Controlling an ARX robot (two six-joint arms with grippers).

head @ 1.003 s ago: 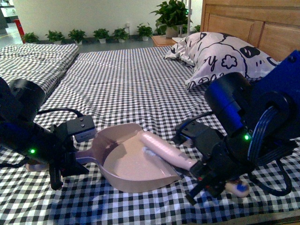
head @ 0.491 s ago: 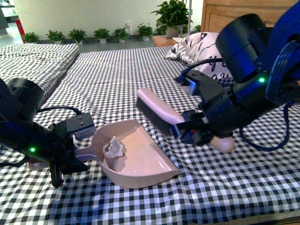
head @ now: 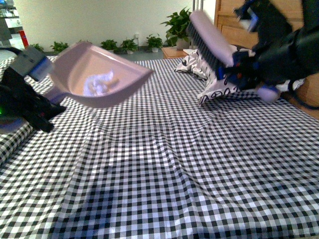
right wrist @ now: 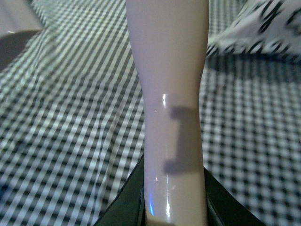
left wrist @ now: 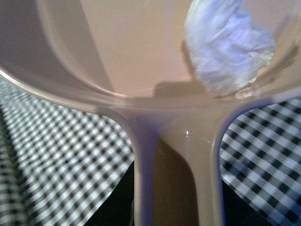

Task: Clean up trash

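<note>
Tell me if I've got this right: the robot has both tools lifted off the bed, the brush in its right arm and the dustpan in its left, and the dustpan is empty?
Not quite: the dustpan is not empty. The crumpled white paper wad lies inside it, as the left wrist view shows clearly. The rest holds: the brush is up in the right arm and the dustpan in the left, both off the checked bed.

The dustpan hangs above the bed, just right of the left claw that clamps its handle, and the trash lies inside it. Well to the right, the right claw grips the brush, raised over the bed, with the pillow just behind and below it.
</note>
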